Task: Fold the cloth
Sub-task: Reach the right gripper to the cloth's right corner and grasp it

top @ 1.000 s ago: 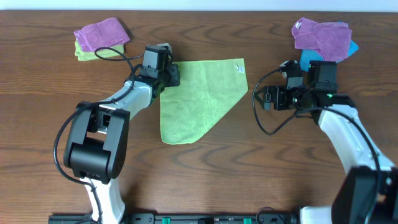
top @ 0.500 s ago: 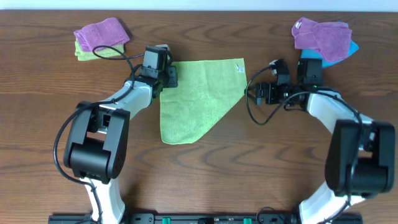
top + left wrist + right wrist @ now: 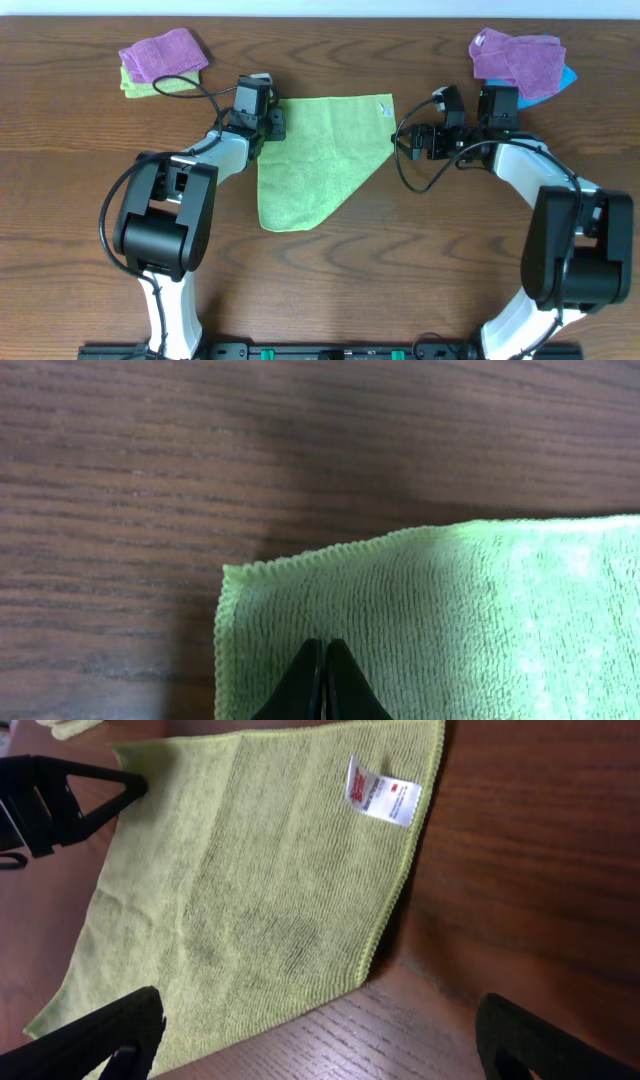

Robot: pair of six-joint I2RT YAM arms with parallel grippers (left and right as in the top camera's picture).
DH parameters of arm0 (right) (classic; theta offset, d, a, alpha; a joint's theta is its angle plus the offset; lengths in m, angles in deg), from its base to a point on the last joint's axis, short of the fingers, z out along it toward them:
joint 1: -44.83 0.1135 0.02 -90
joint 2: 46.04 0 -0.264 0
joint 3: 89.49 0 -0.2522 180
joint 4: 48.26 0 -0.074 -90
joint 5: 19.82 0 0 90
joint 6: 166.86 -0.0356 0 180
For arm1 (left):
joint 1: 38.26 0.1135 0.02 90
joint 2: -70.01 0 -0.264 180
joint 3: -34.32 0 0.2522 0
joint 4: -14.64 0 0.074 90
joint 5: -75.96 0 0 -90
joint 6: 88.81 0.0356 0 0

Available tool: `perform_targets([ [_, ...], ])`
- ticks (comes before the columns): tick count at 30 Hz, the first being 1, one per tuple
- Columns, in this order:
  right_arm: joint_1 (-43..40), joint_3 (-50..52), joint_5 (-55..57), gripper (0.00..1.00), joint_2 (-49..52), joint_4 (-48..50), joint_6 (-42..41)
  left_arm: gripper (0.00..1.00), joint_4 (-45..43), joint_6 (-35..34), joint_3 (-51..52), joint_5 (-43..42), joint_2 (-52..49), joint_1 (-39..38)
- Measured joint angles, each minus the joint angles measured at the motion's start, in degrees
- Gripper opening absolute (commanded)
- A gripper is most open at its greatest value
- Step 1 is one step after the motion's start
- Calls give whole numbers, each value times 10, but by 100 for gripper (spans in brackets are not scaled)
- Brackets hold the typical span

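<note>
The right gripper (image 3: pixel 402 143) has been brought leftward and is now held spread wide at the right edge of the cloth (image 3: pixel 320 155), just below the tag (image 3: pixel 385 110); the left gripper (image 3: pixel 272 122) is kept clenched at the upper-left corner, though a pinch of fabric cannot be confirmed; a second corner grasp is judged near. The cloth is laid upper centre on the wooden table (image 3: pixel 330 290); purple towels (image 3: pixel 163 52) are seen in both upper corners; of the room, only a pale strip along the top is shown.
</note>
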Motion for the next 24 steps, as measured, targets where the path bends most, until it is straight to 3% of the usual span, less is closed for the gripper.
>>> perform_targets([
  [16, 7, -10, -50, 99, 85, 98, -48, 6, -12, 0, 0, 2, -3, 0],
  [24, 64, -26, -99, 99, 109, 104, -72, 6, -12, 0, 0, 5, -3, 0],
])
